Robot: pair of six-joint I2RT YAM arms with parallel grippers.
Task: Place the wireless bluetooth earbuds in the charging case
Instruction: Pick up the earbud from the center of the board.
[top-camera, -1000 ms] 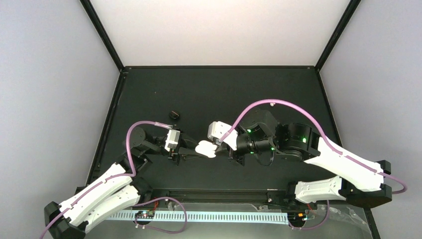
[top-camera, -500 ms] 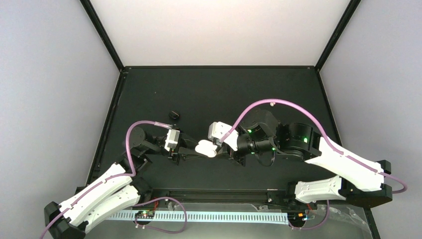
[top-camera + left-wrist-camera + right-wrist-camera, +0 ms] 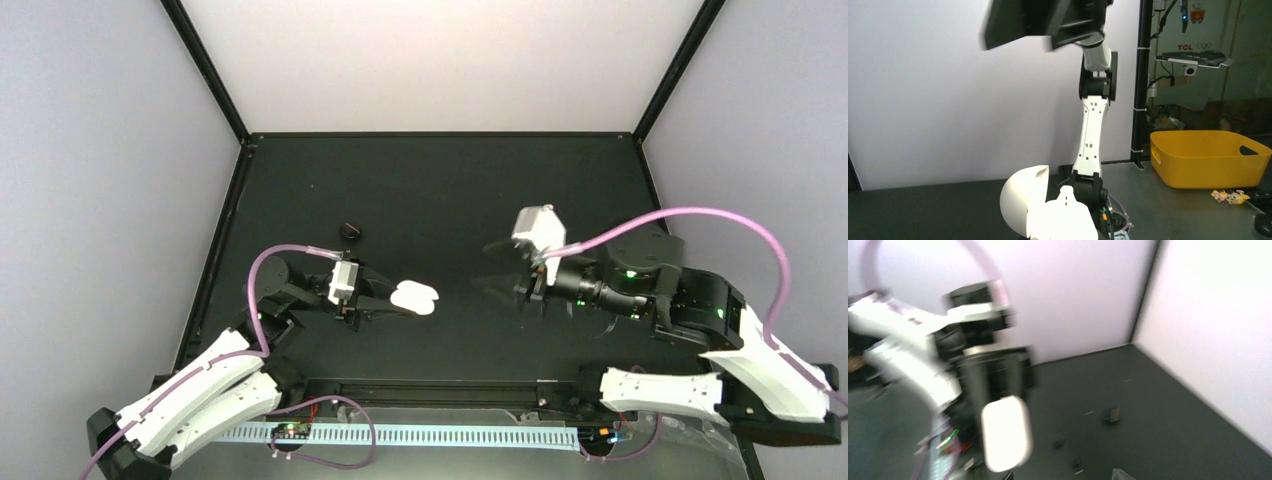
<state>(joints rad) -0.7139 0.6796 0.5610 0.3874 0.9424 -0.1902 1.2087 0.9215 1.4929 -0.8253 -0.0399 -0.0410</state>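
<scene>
L claw (image 3: 386, 302) first: pressed in tight on the white case (image 3: 414, 297), pinching it by its near end, so the case sticks out past the fingertips toward table centre. It's held up off the black table (image 3: 420, 190), not lying on it. From the L wrist cam the case (image 3: 1048, 217) fills the bottom edge, very bright. There's a rounded white shell at left and a second white part beside it, so it looks hinged open, but the inside is too washed out to read.

Over to the R claw (image 3: 492, 268): fingers spread, nothing between them, pointing at the case from the right but well apart from it. R wrist cam is badly smeared. The case (image 3: 1004, 437) shows as a white oval low in frame, with the L arm's dark and white parts behind it.

Buds: too small or hidden, can't pick them out in any view.

Further out, a black round puck (image 3: 349, 231) sits on the table beyond the L claw, left of table centre. Off the table, in the L wrist view, a yellow bin (image 3: 1208, 157) sits to the right.
</scene>
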